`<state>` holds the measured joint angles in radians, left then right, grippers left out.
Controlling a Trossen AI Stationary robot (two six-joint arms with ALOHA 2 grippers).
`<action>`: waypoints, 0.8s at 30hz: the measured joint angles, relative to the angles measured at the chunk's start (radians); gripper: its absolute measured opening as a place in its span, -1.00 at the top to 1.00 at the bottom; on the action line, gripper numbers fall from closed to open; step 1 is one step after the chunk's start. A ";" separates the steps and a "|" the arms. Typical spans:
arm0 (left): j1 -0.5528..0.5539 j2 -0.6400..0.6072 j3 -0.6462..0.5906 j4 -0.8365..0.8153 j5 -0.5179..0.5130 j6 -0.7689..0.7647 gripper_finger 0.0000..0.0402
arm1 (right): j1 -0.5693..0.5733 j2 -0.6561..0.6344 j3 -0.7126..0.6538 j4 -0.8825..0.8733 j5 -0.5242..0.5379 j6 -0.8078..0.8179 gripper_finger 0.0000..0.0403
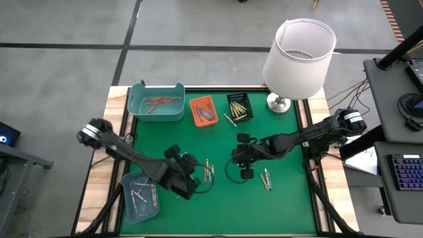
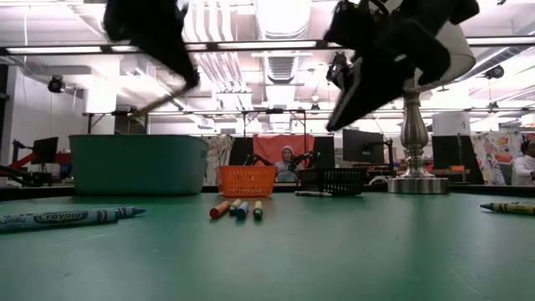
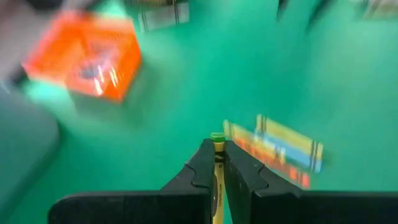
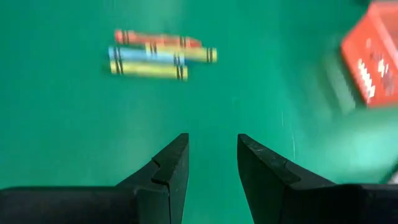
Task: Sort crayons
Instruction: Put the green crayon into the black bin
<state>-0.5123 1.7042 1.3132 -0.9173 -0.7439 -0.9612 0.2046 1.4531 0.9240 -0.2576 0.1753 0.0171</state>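
From above, you have bare green surface [image 1: 284, 198] toward the near edge; your left hand [image 1: 196, 177] and right hand [image 1: 243, 160] sit mid-surface, loose crayons [image 1: 207, 170] between them. Left wrist: that hand is pinching a yellow-green crayon [image 3: 217, 163]. Right wrist: fingers [image 4: 171, 168] spread, holding nothing.

1. Under me lies a green mat [image 1: 277, 205] on a wooden table [image 1: 119, 99], standing on a grey floor [image 1: 59, 66].
2. A lamp with a white shade [image 1: 301, 56] and a silver base [image 2: 415, 184] stands at the far right corner.
3. A dark desk [image 1: 396, 132] with a keyboard [image 1: 406, 175] sits to my right.
4. Across the room I see monitors [image 2: 361, 146], long ceiling lights [image 2: 267, 43] and a person [image 2: 288, 160] seated.
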 joint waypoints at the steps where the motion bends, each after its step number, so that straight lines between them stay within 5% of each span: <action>1: 0.001 -0.030 0.000 0.025 -0.034 0.046 1.00 | -0.003 0.002 -0.007 0.053 0.000 -0.012 0.39; 7: 0.000 -0.183 -0.055 0.352 -0.129 0.456 1.00 | -0.007 0.004 -0.071 0.528 0.000 -0.103 0.39; 12: 0.010 -0.287 -0.219 0.833 -0.030 0.793 1.00 | -0.007 0.022 -0.111 0.839 -0.035 -0.182 0.39; 15: 0.022 -0.338 -0.335 1.023 -0.006 0.860 1.00 | -0.009 0.038 -0.105 0.882 -0.126 -0.187 0.39; 24: 0.077 -0.411 -0.584 1.419 0.070 0.892 1.00 | -0.035 0.039 -0.073 0.913 -0.122 -0.136 0.39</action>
<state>-0.4354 1.2936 0.7290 0.5016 -0.6736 -0.0691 0.1696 1.4918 0.8514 0.6554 0.0531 -0.1192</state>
